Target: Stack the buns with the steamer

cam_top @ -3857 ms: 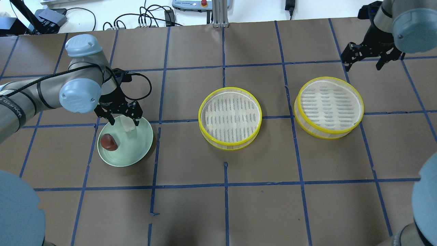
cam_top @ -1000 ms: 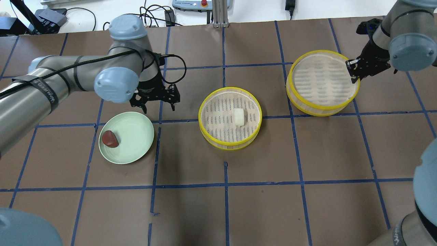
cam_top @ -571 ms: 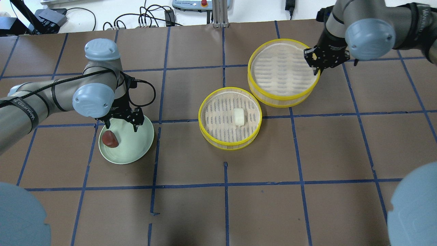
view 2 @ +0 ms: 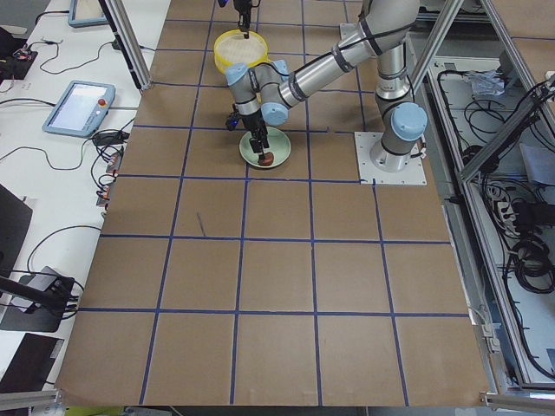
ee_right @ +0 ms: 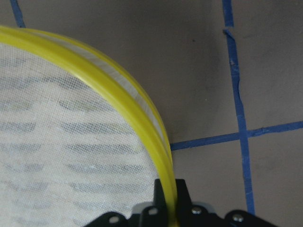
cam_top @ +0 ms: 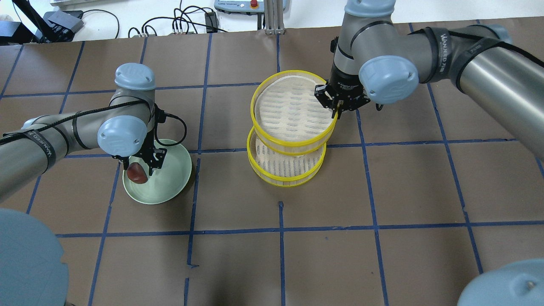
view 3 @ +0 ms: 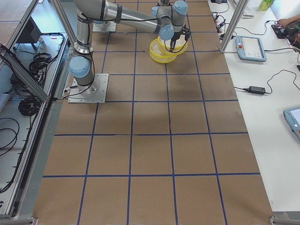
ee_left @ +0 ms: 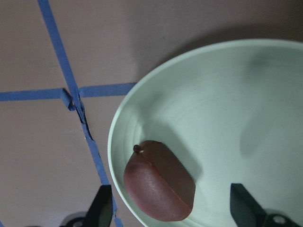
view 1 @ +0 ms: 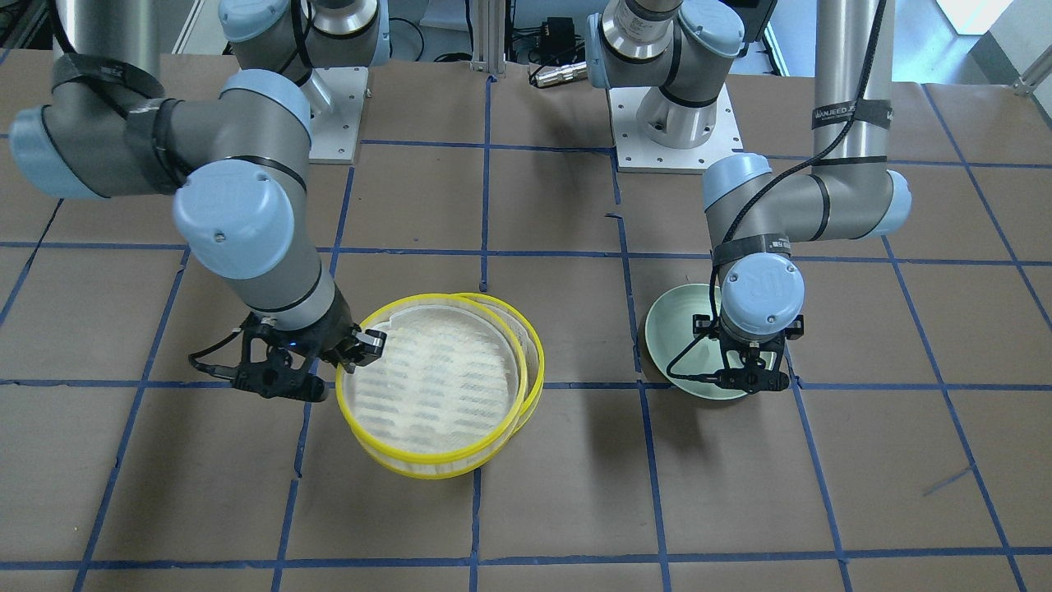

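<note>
Right gripper [cam_top: 338, 105] pinches the rim of the top steamer [cam_top: 292, 111]. Within the last two seconds it has carried that steamer in from beside the bottom steamer [cam_top: 287, 178] to hang over it. The top one sits offset toward the far side, and in the front view the two yellow rims do not line up, so I judge it not yet seated.

Left gripper [cam_top: 139, 166] has moved from the plate's far edge to above the red bun [cam_top: 136, 174]. Its fingers are spread on either side of the bun and not yet closed. The bun lies near the left rim of the plate [cam_top: 172, 187].

So the first layer looks nearly covered, and the second bun is about to be picked for the top steamer.

The white bun is now under the top steamer. Only a faint pale patch shows through the mesh, too vague to be sure of. Whether the top steamer touches the bottom one cannot be told. The left wrist view cuts the fingers off to their tips, and the side views are too small to help.
</note>
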Controlling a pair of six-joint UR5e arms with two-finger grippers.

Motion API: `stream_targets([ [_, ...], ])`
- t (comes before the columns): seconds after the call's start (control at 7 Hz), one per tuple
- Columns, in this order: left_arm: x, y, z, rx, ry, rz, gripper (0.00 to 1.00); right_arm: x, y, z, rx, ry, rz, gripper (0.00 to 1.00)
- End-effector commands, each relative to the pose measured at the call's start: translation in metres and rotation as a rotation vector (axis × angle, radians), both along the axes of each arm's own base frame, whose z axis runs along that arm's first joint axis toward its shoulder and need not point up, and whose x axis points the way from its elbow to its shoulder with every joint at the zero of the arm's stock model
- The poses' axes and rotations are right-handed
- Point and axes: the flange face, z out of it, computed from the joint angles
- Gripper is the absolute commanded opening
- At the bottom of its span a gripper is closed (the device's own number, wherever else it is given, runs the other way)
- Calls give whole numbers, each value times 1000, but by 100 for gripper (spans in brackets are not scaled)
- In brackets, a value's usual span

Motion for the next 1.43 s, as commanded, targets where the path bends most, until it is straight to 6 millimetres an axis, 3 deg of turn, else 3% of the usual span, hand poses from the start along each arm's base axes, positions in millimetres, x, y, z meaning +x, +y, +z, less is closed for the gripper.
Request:
stream_targets([
  [0.0,-1,4,-3,10,3,0,16,15,12,-12,1,1,-9,4],
  [0.29,-3,-9,14,-28,36,0,15,17,14,-18,15,2,-5,4],
  [0.43,-13,-22,32,-79,143,37,17,17,15,-22,26,6,3,4],
  [0.71,-53,-37,78,-103,421,226,17,14,18,-21,35,18,2,4],
  [0.86,-81,-42,104,-130,539,323,17,14,19,-23,41,19,1,4],
  [1.0,-114,-38,134,-168,585,375,17,14,21,-26,46,20,2,4],
  [1.14,-154,-31,167,-202,606,531,17,14,21,-26,47,20,2,5],
  [1.29,-180,-29,182,-217,588,644,17,14,21,-26,47,17,-3,5],
])
